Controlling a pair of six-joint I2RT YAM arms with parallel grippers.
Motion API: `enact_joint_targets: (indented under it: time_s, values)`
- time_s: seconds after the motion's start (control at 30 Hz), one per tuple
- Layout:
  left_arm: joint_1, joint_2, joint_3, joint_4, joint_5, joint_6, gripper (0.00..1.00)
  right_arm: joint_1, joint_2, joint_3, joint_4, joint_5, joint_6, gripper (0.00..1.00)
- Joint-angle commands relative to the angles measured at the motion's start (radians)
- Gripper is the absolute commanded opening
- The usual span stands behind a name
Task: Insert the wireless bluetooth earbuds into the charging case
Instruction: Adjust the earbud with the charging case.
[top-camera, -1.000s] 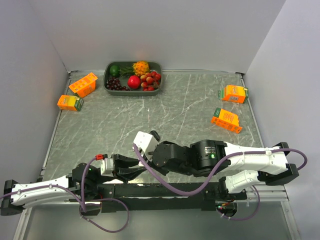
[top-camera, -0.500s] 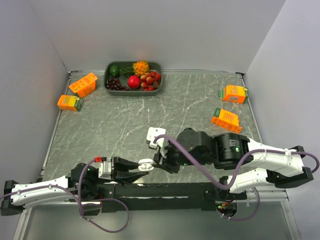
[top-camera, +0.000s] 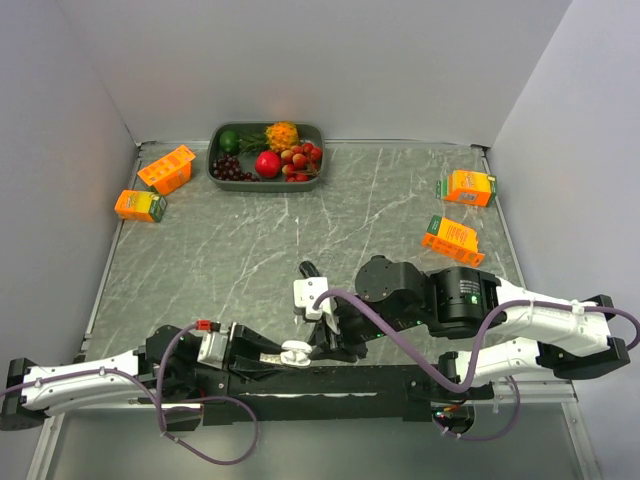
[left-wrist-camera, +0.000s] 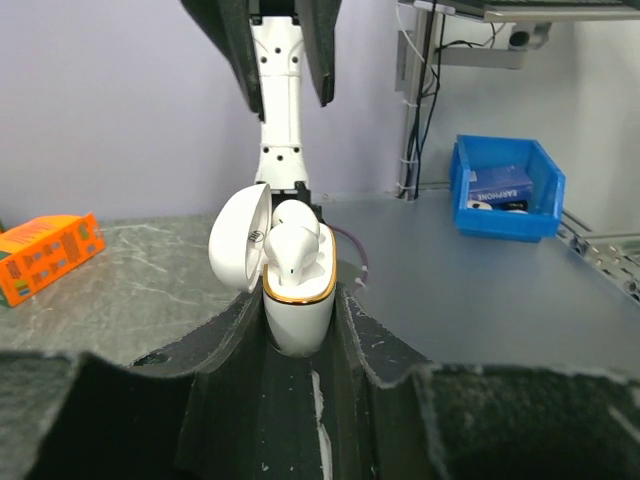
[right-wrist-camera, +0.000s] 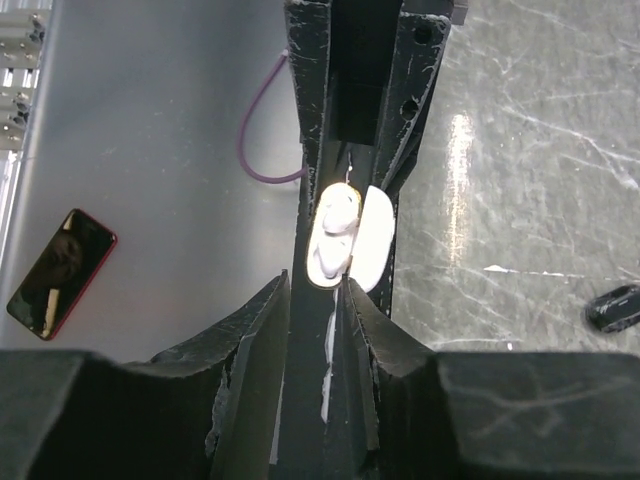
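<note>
The white charging case (left-wrist-camera: 298, 318), gold-rimmed with its lid swung open to the left, stands upright with my left gripper (left-wrist-camera: 298, 300) shut on it. White earbuds (left-wrist-camera: 290, 250) sit in its wells. In the top view the case (top-camera: 294, 352) is at the near edge of the table. My right gripper (right-wrist-camera: 315, 288) hovers just above it and points down at the earbuds (right-wrist-camera: 335, 228). Its jaws stand slightly apart with nothing between them. A small glossy black piece (top-camera: 308, 269) lies on the marble behind the grippers.
A grey tray (top-camera: 214, 168) of fruit stands at the back left. Orange cartons lie at the left (top-camera: 167, 168) (top-camera: 140, 205) and right (top-camera: 468, 187) (top-camera: 452, 238). Purple cables (top-camera: 390, 340) loop round both arms. A red phone (right-wrist-camera: 60, 272) lies below the table.
My right gripper moved a little toward the near edge and its jaws parted. The case in my left gripper shows with the white earbuds in it.
</note>
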Motion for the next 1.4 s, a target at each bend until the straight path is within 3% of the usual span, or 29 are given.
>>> enact_joint_targets:
  time_s: [0.0,1.03,1.37]
  values:
    - [-0.003,0.02,0.048,0.045,0.052,-0.018,0.01,0.01,-0.005,-0.023,0.048,0.008,-0.018,0.37]
    - [-0.002,0.021,0.072,0.019,0.024,0.002,0.01,0.125,0.088,-0.013,-0.011,0.285,-0.006,0.37]
    - [-0.002,0.02,0.068,0.011,0.015,0.028,0.01,0.127,0.055,-0.017,-0.001,0.394,0.032,0.5]
